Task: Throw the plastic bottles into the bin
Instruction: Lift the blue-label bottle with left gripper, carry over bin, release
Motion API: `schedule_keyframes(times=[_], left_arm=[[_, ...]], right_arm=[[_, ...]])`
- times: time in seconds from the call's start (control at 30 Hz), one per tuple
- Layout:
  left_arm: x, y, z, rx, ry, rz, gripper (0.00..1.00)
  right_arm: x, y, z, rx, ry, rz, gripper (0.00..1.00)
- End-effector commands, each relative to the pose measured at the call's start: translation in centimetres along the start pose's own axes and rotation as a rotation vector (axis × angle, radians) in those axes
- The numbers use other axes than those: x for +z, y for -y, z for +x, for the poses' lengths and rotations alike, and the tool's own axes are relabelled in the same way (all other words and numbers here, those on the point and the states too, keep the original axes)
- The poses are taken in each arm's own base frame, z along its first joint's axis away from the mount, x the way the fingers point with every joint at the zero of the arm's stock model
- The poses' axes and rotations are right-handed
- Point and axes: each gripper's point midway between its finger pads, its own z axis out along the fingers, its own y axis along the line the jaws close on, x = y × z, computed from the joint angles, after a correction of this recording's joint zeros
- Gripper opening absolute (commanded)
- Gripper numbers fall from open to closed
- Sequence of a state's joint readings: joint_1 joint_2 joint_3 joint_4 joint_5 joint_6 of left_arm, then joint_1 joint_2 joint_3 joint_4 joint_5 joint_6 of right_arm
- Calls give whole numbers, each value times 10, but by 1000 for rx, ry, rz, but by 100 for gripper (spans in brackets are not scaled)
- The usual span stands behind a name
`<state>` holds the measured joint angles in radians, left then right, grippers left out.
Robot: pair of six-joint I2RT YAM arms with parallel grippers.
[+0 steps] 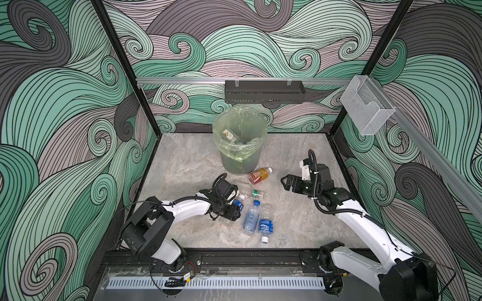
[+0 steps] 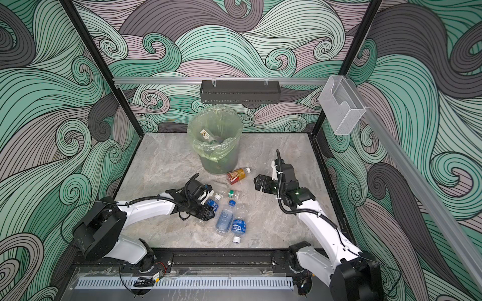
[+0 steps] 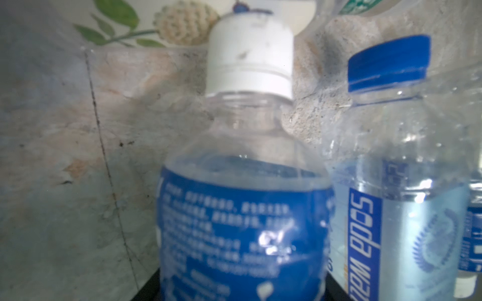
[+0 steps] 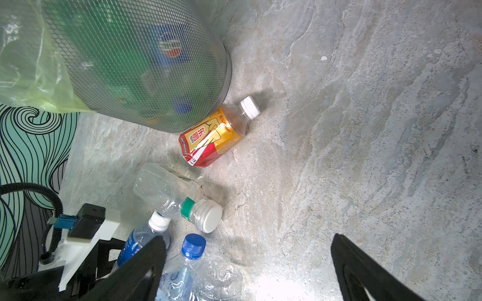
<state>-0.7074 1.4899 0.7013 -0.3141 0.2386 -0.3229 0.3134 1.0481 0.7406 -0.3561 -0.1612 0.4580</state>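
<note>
The left gripper [image 1: 234, 211] straddles a clear, blue-labelled, white-capped bottle [image 1: 238, 204]; whether it pinches cannot be told. Five plastic bottles lie on the grey stone tabletop [image 1: 182, 166]: that one, a blue-capped clear bottle [image 1: 251, 218], a green-banded clear bottle [image 1: 257, 193], an amber red-labelled bottle [image 1: 259, 175] and a second blue-labelled bottle [image 1: 266, 226]. One round grey mesh bin [image 1: 236, 161], lined pale green, stands behind them. Only the right wrist view shows bottles through its wall [image 4: 135, 65]. The right gripper [image 1: 285, 184] gapes empty.

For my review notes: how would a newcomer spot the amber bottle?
Find the tall lined bin at the back. The amber bottle lies at its foot. It alone has a red label; its neighbours are clear or blue.
</note>
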Motion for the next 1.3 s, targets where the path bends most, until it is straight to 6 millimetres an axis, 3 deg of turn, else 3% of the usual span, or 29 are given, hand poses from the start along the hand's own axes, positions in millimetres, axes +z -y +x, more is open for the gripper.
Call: schedule_keyframes(times=[0.0, 0.47, 0.67, 1.0, 1.27], left_arm=[[9, -11, 21, -13, -68, -40, 59], [-14, -15, 14, -26, -24, -97, 50], [-50, -10, -6, -30, 95, -122, 50], [-132, -53, -32, -133, 333, -388, 52], [-198, -54, -77, -181, 572, -323, 53]], right_arm=[[-3, 5, -1, 24, 18, 16, 99], [2, 8, 4, 36, 3, 23, 99], [6, 9, 6, 33, -7, 26, 99], [14, 8, 11, 32, -40, 11, 99], [14, 7, 11, 12, -55, 9, 99]])
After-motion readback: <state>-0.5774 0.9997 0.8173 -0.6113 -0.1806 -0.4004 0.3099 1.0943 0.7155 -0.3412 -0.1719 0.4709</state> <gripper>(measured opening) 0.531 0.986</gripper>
